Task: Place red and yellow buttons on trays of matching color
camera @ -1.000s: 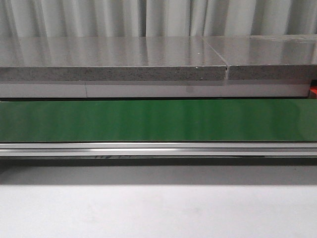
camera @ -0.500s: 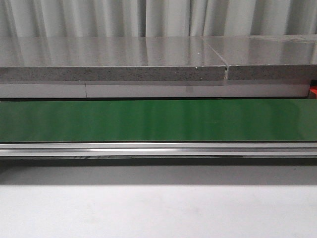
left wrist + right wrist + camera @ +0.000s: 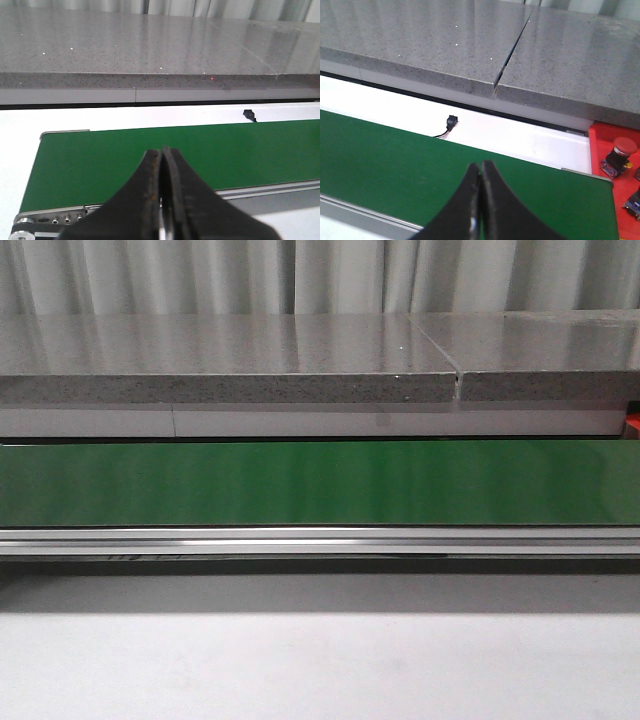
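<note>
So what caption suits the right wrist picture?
Shut right gripper above the green belt, red tray holding a red button.

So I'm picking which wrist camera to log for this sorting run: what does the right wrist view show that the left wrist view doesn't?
Only the right wrist view shows the red tray beyond one end of the belt, with a red button already on it. Only the left wrist view shows the belt's other end with its metal roller bracket. Both show the green conveyor belt, bare of buttons, the grey stone counter behind it, and a shut gripper: right gripper, left gripper.
</note>
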Controlling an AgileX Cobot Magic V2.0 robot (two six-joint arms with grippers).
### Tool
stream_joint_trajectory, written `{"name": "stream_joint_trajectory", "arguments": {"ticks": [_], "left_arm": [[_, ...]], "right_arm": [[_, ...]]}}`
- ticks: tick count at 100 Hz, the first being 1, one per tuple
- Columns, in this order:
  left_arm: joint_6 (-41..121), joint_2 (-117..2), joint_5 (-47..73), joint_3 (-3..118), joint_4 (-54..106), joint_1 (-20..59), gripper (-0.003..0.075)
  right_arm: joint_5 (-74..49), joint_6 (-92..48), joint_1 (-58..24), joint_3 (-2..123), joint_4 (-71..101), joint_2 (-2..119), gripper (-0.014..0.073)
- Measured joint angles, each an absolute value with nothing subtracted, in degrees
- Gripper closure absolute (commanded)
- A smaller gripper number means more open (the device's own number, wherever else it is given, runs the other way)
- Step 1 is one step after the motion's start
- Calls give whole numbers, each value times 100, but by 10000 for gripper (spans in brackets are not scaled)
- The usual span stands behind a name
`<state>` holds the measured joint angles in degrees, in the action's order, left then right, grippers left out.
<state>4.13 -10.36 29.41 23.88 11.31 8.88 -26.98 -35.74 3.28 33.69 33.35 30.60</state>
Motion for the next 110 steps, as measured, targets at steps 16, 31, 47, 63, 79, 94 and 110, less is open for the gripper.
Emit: {"name": "stream_joint_trajectory", "arguments": {"ticks": [16, 31, 47, 63, 79, 94, 110], "left_arm": [[413, -1036, 2941, 2388, 1131, 888, 739], [413, -1036, 2941, 2388, 1131, 888, 739], [413, -1036, 2941, 2388, 1131, 888, 739], [413, -1036, 2941, 2388, 1131, 888, 739], [413, -1036, 2941, 2388, 1131, 888, 739], [413, -1036, 2941, 2388, 1131, 888, 739], [413, -1036, 2941, 2388, 1131, 888, 739]], "right_arm": [[-2710, -3574, 328, 3369, 3335, 3060, 660], [-2710, -3585, 328, 3369, 3335, 3060, 660], [-2710, -3585, 328, 3369, 3335, 3060, 660], [-2710, -3585, 328, 3369, 3335, 3060, 660], [-2655, -3585, 328, 3334, 3335, 3060, 660], [-2469, -3495, 328, 3234, 3243, 3033, 660], [-2384, -2441, 328, 3002, 2307, 2731, 660]]}}
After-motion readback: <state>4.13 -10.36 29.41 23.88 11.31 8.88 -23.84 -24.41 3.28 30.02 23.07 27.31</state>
